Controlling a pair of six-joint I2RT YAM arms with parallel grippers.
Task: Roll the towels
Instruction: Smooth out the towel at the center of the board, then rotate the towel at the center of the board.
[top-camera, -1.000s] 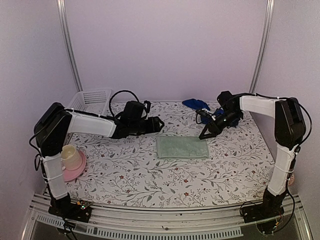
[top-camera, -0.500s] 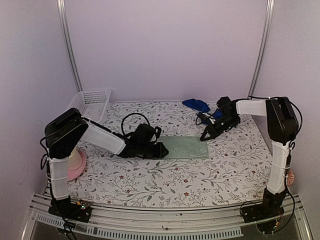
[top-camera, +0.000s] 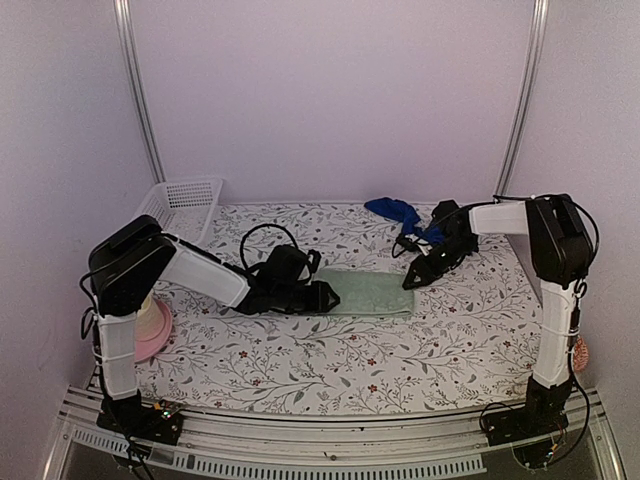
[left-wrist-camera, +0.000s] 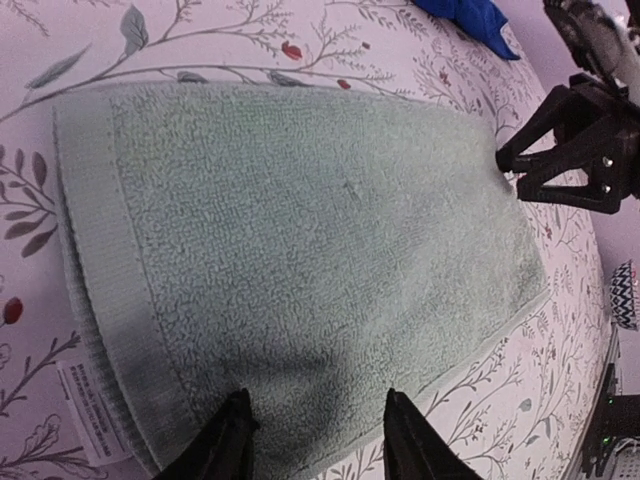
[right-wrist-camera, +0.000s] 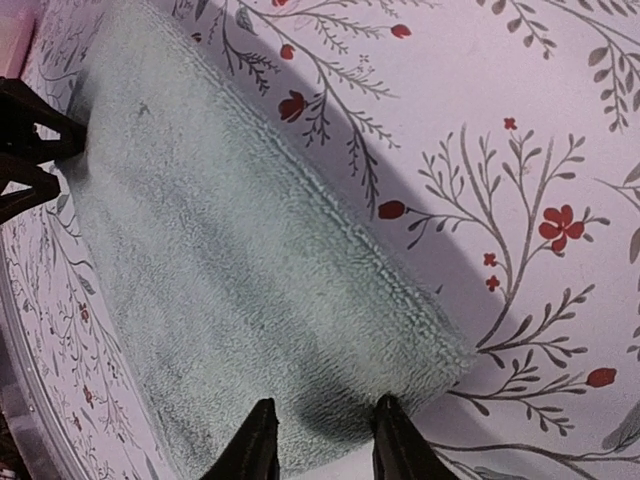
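Your left gripper (left-wrist-camera: 315, 415) has come down from just behind the towel and now sits low on the left end of the sage-green towel (top-camera: 375, 294). Its fingers are moderately parted with flat cloth showing between them, and they grip nothing. Your right gripper (right-wrist-camera: 325, 410) has dropped to the towel's far right corner, jaws narrowly apart over the hem. That towel lies flat mid-table. Behind the right gripper, the blue towel (top-camera: 392, 209) is bunched at the far edge. A white basket (top-camera: 182, 197) fills the far left corner, and a pink dish (top-camera: 150, 338) sits at the left edge, partly hidden by the left arm.
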